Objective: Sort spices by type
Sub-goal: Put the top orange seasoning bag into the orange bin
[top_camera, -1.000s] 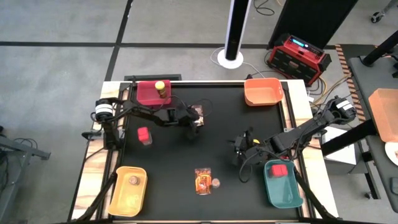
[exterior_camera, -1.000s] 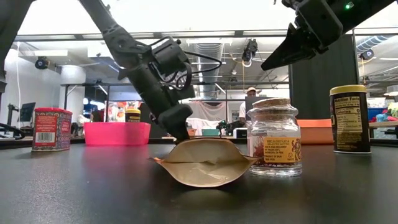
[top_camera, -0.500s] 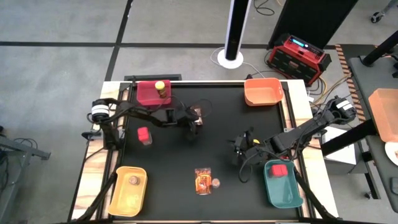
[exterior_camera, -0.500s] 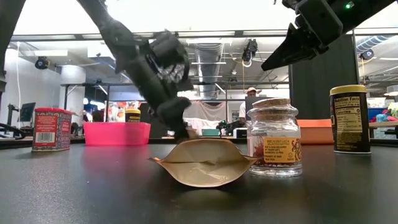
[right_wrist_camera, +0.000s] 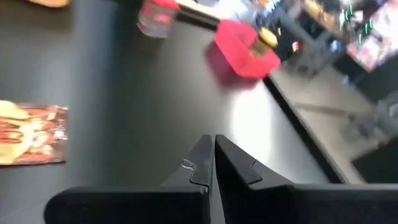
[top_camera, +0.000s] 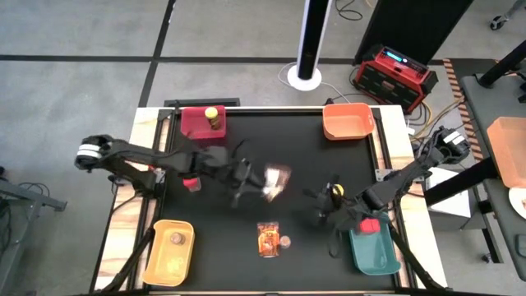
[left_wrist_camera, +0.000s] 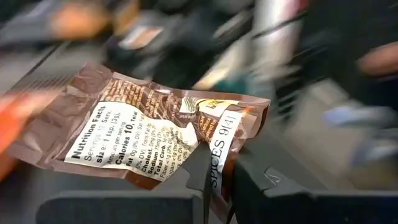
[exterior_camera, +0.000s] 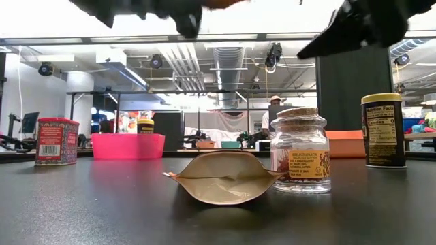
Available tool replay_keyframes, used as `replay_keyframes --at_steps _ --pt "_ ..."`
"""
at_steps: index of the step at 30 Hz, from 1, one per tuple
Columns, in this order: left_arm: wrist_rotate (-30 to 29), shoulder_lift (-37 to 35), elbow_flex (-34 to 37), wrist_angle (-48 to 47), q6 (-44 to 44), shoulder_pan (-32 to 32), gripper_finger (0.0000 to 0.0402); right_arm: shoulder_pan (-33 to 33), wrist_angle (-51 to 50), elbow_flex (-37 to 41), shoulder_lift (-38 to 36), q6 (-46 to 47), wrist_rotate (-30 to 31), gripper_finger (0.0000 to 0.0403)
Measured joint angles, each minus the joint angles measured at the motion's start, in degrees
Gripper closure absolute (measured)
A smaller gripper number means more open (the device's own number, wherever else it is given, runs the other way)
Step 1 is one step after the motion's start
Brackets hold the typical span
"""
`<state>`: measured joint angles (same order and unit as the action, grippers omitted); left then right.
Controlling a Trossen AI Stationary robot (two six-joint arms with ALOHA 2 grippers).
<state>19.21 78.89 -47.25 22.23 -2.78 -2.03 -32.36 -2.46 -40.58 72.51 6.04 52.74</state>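
One brown spice packet (left_wrist_camera: 155, 140) is pinched in my left hand (left_wrist_camera: 214, 171) above the table (top_camera: 296, 156); my right hand (right_wrist_camera: 211, 155) is closed, empty, beside the teal bin (top_camera: 374, 251).

A brown packet (left_wrist_camera: 155, 146) with a white, black-printed label is seen. Red (top_camera: 196, 123), orange (top_camera: 348, 122), yellow (top_camera: 168, 253) and teal (top_camera: 375, 248) bins are set on the black worktop (top_camera: 296, 156).

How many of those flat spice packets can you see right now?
2. One flat packet lies on the table near the front edge, beside a small cork-topped jar. The other packet is pinched in the left gripper, lifted above mid-table. Others may be hidden.
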Motion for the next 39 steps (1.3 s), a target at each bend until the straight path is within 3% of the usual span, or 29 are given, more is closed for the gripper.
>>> replay_keyframes --at_steps 3,5,9,15,20,29,34,39 --pt "9.15 -2.29 4.17 12.69 0.93 -1.31 0.0379 -3.11 5.72 0.02 0.0 -7.44 0.35 0.0394" --pt "12.01 -2.51 6.88 20.22 2.32 -2.27 0.0379 -4.37 12.8 0.04 0.0 -14.76 0.08 0.0394" --pt "12.47 -2.33 10.04 30.26 5.52 -3.07 0.0378 -4.7 27.13 0.04 0.0 -28.01 -0.86 0.0393" --pt "11.79 -0.21 11.44 36.51 11.07 -3.67 0.0377 -1.65 36.83 0.04 0.0 -36.6 -10.7 0.0355" --pt "13.36 4.82 9.12 36.25 11.59 -4.58 0.0377 1.68 37.66 -0.6 0.0 -39.55 -12.47 0.028" --pt "21.86 16.75 0.37 36.6 11.93 -5.06 0.0377 2.51 37.3 -2.67 0.0 -47.88 -24.4 0.0158" --pt "25.83 21.96 -4.8 36.45 12.98 -5.04 0.0377 2.51 35.65 -3.34 -0.02 -48.06 -27.5 0.0134" --pt "28.36 24.84 -8.03 36.69 13.42 -4.96 0.0377 2.48 34.87 -3.34 0.02 -48.08 -35.49 0.0153"
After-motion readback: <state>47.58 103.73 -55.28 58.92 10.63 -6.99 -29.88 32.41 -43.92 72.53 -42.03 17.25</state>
